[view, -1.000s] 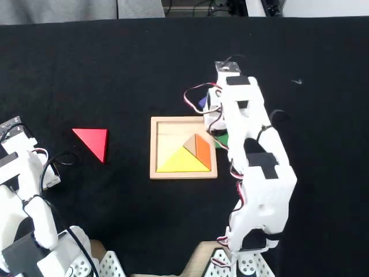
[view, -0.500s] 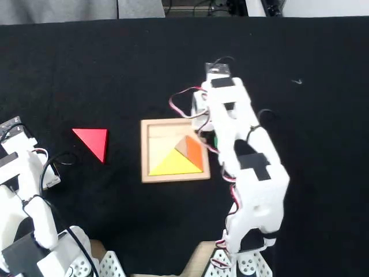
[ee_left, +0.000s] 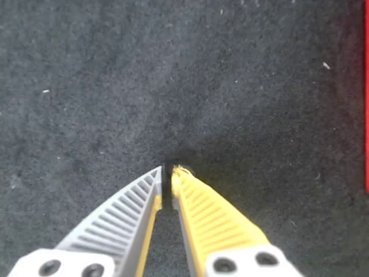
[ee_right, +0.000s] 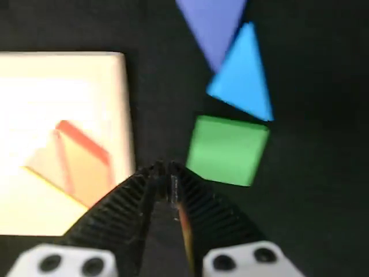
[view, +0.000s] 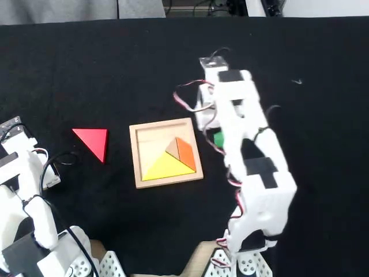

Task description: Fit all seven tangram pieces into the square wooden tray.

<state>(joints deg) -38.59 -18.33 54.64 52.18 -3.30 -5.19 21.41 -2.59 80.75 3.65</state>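
Tray [view: 134, 156] holds 3 pieces [view: 166, 167], 4 lie outside; left tool [ee_left: 171, 171] and right tool [ee_right: 168, 168] pinched together, empty.

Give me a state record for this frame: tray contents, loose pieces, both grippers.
tray: wooden tray, skewed on the black table
in tray: yellow triangle, orange parallelogram, tan triangle
placed: three of seven
left gripper: shut, empty, over bare table
right gripper: shut, empty, just off the tray's edge beside the green square
loose near green square: blue triangle, purple triangle
loose on tray's other side: red triangle
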